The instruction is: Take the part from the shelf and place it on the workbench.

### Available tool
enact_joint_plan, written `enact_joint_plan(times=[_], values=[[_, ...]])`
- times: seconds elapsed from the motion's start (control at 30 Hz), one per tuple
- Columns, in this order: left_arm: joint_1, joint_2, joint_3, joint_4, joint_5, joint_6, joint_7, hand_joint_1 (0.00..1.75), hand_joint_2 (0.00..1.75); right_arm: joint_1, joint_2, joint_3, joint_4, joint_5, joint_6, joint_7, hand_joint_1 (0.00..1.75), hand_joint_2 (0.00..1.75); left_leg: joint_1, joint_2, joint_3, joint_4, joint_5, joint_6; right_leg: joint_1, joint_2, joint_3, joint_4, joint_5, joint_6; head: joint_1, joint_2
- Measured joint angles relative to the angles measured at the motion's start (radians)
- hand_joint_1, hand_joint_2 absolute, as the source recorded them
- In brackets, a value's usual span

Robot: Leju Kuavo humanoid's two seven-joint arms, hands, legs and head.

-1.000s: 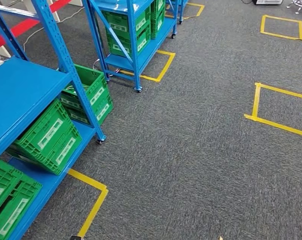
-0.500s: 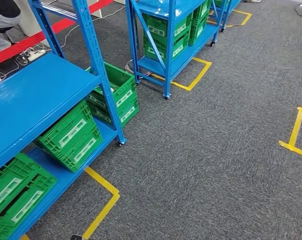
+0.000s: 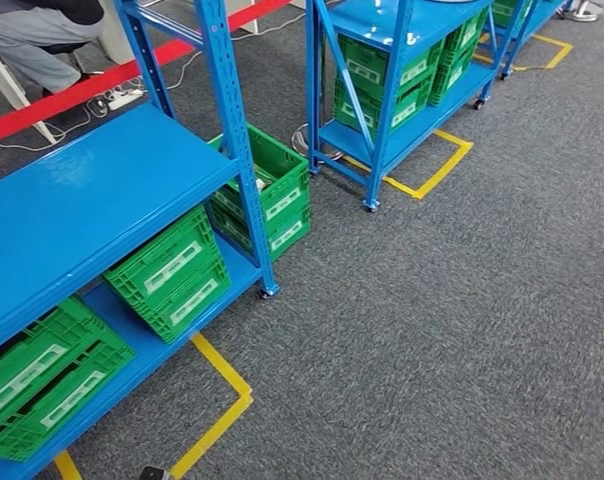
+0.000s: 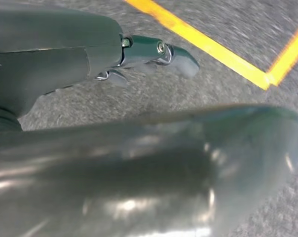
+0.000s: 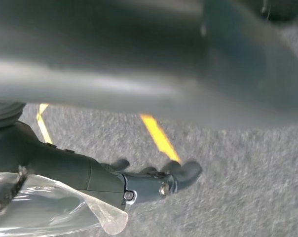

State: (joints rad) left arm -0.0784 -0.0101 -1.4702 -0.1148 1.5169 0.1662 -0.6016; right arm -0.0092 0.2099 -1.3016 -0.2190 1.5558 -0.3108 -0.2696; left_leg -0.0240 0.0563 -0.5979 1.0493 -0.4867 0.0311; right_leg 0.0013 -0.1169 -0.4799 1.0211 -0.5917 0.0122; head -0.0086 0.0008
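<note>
My left hand point(image 4: 102, 59) hangs over carpet, fingers point(image 4: 159, 49) straight, holding nothing. My right hand point(image 5: 102, 182) grips a clear plastic bag point(image 5: 47, 207); fingers point(image 5: 169, 180) extend beyond it. Blue shelf point(image 3: 95, 200) ahead-left.

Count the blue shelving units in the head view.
3: the nearest shelf unit at left, a second shelf unit beyond it, and a third shelf unit cut off at the top right. More may stand beyond the frame.

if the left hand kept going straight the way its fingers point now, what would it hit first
Most likely the grey carpet: the left hand hangs over it, fingers aimed toward the yellow tape line, nothing between. Depth is unclear in this blurred view.
</note>
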Motion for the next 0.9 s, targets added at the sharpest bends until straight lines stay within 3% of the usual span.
enact_joint_plan(times=[0.03,0.1,0.17,0.2,0.23,0.27,0.33,0.37,0.43,0.5,0.53,0.6,0.67,0.73,0.77,0.8,0.87,0.9], values=[[0.002,0.0,0.0,0.0,0.0,0.0,0.0,0.0,0.0,-0.003,0.0,0.001,0.001,0.001,0.0,0.0,0.0,0.0,0.004,-0.011,0.005,-0.007,0.006,0.0,0.0,0.006,0.005,0.0,-0.007,0.005,0.001,0.0],[0.0,0.0,0.0,0.0,0.001,0.0,0.0,0.0,0.0,-0.008,0.0,0.002,0.002,0.004,0.0,0.0,0.0,0.0,0.014,-0.035,0.015,-0.024,0.012,0.003,-0.003,0.056,-0.012,0.047,-0.041,0.012,0.004,0.0],[-0.005,0.0,0.0,0.0,0.0,0.0,0.0,0.0,0.0,-0.007,0.0,0.003,0.003,0.006,0.0,0.002,0.0,0.0,0.019,-0.06,0.018,-0.029,0.012,0.007,-0.01,0.106,-0.083,0.172,-0.096,0.019,0.006,0.0],[-0.006,-0.001,0.0,0.0,0.0,0.0,0.0,0.0,0.0,-0.005,0.0,0.003,0.004,0.007,0.0,0.003,0.0,0.0,0.02,-0.074,0.019,-0.029,0.01,0.007,-0.012,0.112,-0.121,0.231,-0.113,0.023,0.006,0.0],[-0.006,-0.002,0.0,0.0,0.0,-0.001,0.0,0.0,0.0,-0.004,0.0,0.003,0.004,0.007,0.0,0.003,0.0,0.0,0.022,-0.088,0.021,-0.028,0.008,0.006,-0.013,0.114,-0.149,0.264,-0.111,0.027,0.005,0.0],[-0.005,-0.002,0.0,0.0,0.0,-0.001,0.0,0.0,0.0,-0.004,0.0,0.003,0.004,0.008,0.0,0.003,0.0,0.0,0.024,-0.102,0.024,-0.028,0.005,0.003,-0.015,0.116,-0.159,0.258,-0.087,0.03,0.005,0.0],[-0.003,-0.002,0.0,0.0,0.0,-0.001,0.0,0.0,0.0,-0.004,0.0,0.003,0.004,0.009,0.0,0.003,0.0,0.0,0.031,-0.13,0.033,-0.025,-0.004,-0.008,-0.022,0.134,-0.13,0.151,0.001,0.038,0.005,0.0],[-0.004,-0.002,0.0,0.0,0.0,-0.001,0.0,0.0,0.0,-0.003,0.001,0.003,0.005,0.009,0.0,0.003,0.0,0.0,0.032,-0.143,0.035,-0.019,-0.009,-0.015,-0.027,0.159,-0.108,0.091,0.032,0.042,0.007,0.0],[-0.006,-0.001,0.0,0.0,0.0,-0.001,-0.001,0.0,0.0,-0.004,0.001,0.004,0.007,0.01,0.0,0.004,0.0,0.0,0.033,-0.167,0.03,-0.012,-0.013,-0.029,-0.032,0.194,-0.078,0.028,0.052,0.038,0.007,0.0],[-0.003,0.001,0.0,0.0,0.0,-0.001,-0.001,0.0,0.0,-0.004,0.001,0.004,0.008,0.01,0.0,0.005,0.0,0.0,0.035,-0.187,0.024,-0.012,-0.01,-0.039,-0.03,0.187,-0.071,0.025,0.048,0.023,0.006,0.0],[0.0,0.001,0.0,0.0,0.0,-0.001,-0.002,0.0,0.0,-0.005,0.001,0.004,0.008,0.01,0.0,0.005,0.0,0.0,0.036,-0.184,0.022,-0.01,-0.011,-0.044,-0.03,0.175,-0.068,0.023,0.048,0.017,0.005,0.0],[0.0,0.002,0.0,0.0,0.0,-0.002,-0.002,0.0,0.0,-0.004,0.001,0.004,0.008,0.01,0.0,0.004,0.0,0.0,0.033,-0.139,0.001,0.037,-0.038,-0.052,-0.031,0.147,-0.06,0.017,0.047,0.004,-0.003,0.0],[-0.004,0.0,0.0,0.0,-0.001,-0.002,-0.003,0.0,0.0,-0.003,0.001,0.004,0.008,0.012,0.0,0.005,0.0,0.0,0.032,-0.082,-0.058,0.155,-0.093,-0.059,-0.027,0.115,-0.054,0.015,0.042,-0.007,-0.01,0.0],[-0.005,-0.001,0.0,0.0,-0.001,-0.003,-0.003,0.0,0.0,-0.002,0.001,0.004,0.008,0.013,0.0,0.005,0.0,0.0,0.033,-0.066,-0.111,0.257,-0.121,-0.059,-0.022,0.084,-0.05,0.015,0.036,-0.012,-0.01,0.0],[-0.004,-0.001,0.0,0.0,-0.001,-0.003,-0.003,0.0,0.0,-0.002,0.001,0.005,0.008,0.013,0.0,0.005,0.0,0.0,0.032,-0.064,-0.114,0.262,-0.109,-0.056,-0.02,0.071,-0.046,0.014,0.032,-0.013,-0.01,0.0],[-0.002,-0.001,0.0,0.0,-0.001,-0.003,-0.003,0.0,0.0,-0.003,0.001,0.005,0.008,0.013,0.0,0.006,0.0,0.0,0.031,-0.06,-0.098,0.228,-0.079,-0.05,-0.017,0.058,-0.041,0.014,0.029,-0.013,-0.01,0.0],[-0.001,0.001,0.0,0.0,-0.001,-0.003,-0.004,0.0,0.0,-0.004,0.002,0.007,0.008,0.014,0.0,0.006,0.0,0.0,0.019,-0.024,-0.036,0.104,-0.013,-0.027,-0.012,0.034,-0.03,0.013,0.02,-0.012,-0.01,0.0],[-0.003,0.001,0.0,0.0,-0.001,-0.003,-0.004,0.0,0.0,-0.004,0.002,0.009,0.009,0.014,-0.001,0.006,0.0,0.0,0.011,0.0,-0.009,0.05,0.001,-0.016,-0.009,0.023,-0.027,0.011,0.015,-0.009,-0.01,0.0]])
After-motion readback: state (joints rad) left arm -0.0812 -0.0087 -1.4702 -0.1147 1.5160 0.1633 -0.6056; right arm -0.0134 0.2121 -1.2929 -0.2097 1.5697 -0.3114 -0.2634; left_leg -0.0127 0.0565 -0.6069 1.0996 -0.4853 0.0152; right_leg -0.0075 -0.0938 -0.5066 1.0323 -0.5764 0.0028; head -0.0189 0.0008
